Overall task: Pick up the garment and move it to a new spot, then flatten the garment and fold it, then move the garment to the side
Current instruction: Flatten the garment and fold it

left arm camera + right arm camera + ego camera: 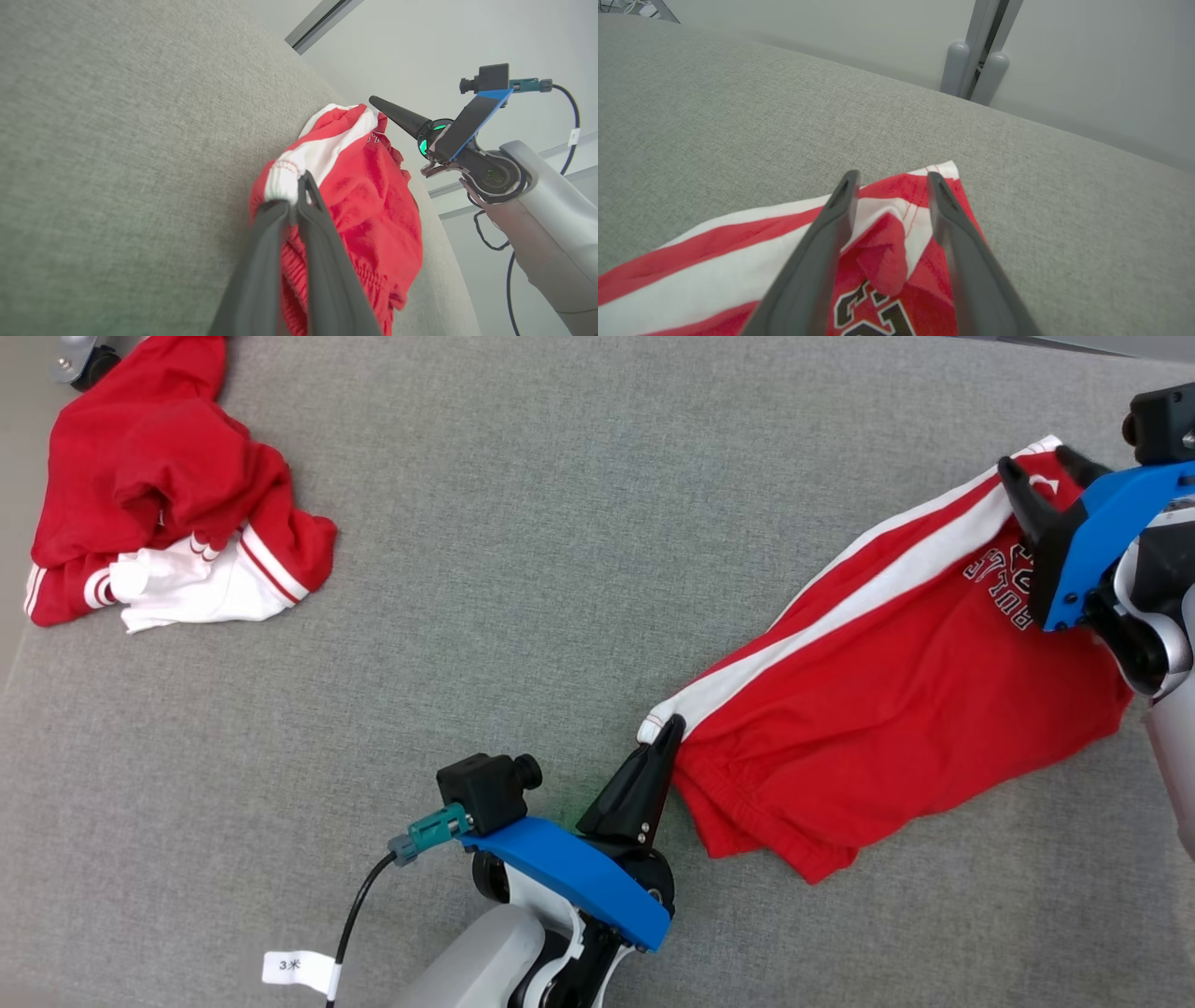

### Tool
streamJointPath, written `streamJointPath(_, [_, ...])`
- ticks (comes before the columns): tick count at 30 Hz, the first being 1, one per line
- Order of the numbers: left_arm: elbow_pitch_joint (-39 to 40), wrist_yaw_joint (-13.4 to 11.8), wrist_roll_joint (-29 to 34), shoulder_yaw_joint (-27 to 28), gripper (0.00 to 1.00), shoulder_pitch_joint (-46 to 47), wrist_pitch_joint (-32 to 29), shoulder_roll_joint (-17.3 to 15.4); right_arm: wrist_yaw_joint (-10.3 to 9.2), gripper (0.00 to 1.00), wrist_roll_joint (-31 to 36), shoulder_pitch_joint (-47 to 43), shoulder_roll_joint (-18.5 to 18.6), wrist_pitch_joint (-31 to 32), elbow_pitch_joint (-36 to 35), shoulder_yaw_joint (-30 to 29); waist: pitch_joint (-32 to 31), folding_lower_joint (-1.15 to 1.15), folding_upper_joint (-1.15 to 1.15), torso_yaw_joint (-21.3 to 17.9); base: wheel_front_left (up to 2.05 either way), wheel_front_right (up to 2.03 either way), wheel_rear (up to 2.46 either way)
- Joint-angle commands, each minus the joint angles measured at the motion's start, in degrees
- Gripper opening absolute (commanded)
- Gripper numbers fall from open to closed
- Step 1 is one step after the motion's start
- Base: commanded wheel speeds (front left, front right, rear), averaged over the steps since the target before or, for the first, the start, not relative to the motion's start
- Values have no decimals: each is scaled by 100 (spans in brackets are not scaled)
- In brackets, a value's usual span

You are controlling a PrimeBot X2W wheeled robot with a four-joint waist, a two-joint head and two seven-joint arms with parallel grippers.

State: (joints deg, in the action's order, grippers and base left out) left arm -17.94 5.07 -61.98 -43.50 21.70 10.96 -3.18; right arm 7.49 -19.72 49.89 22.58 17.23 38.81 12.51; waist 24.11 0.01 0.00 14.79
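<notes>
The left gripper [668,732] is clamped on the white-striped corner of the red garment [887,681], its fingers pressed together on the hem. From there the garment stretches toward two o'clock across the grey cloth surface [560,523] to its far corner. There the right gripper [1036,462] has its fingers apart, straddling a small red fold just above the black lettering [852,310] and gripping nothing. Well apart, at ten o'clock in the head view, lies a crumpled red-and-white heap of clothing [159,485].
</notes>
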Motion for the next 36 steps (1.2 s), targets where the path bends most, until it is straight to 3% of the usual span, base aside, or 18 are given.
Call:
streamJointPath(1, [-66, -10, 2, -4, 84, 80, 36, -10, 0, 100, 17, 117, 15, -109, 92, -9, -14, -1, 0, -28, 0, 0, 0])
streamJointPath(2, [-84, -19, 2, -2, 100, 81, 54, -6, 0, 100, 18, 168, 18, -188, 165, -19, -25, -1, 0, -50, 0, 0, 0])
streamJointPath(8, [-149, -85, 124, 10, 100, 45, 129, -101, 0, 100, -39, 271, 85, -582, 464, -55, -151, -1, 0, -203, 0, 0, 0])
streamJointPath(15, [-47, -249, 285, 184, 100, -150, 263, -420, 0, 100, -242, 0, 189, -959, 569, -99, -430, -1, 0, -372, 0, 0, 0])
streamJointPath(23, [209, -491, 593, 517, 100, -506, 387, -806, 0, 100, -470, -478, 69, -1339, 479, -116, -847, -1, 0, -523, 0, 0, 0])
streamJointPath(30, [431, -699, 950, 854, 100, -709, 425, -985, 0, 100, -540, -714, 147, -1064, 611, 72, -966, -1, 0, -480, 0, 0, 0])
streamJointPath(36, [609, -760, 1109, 1210, 100, -841, 427, -945, 0, 100, -566, -622, 298, -603, 888, 253, -779, -1, 0, -265, 0, 0, 0])
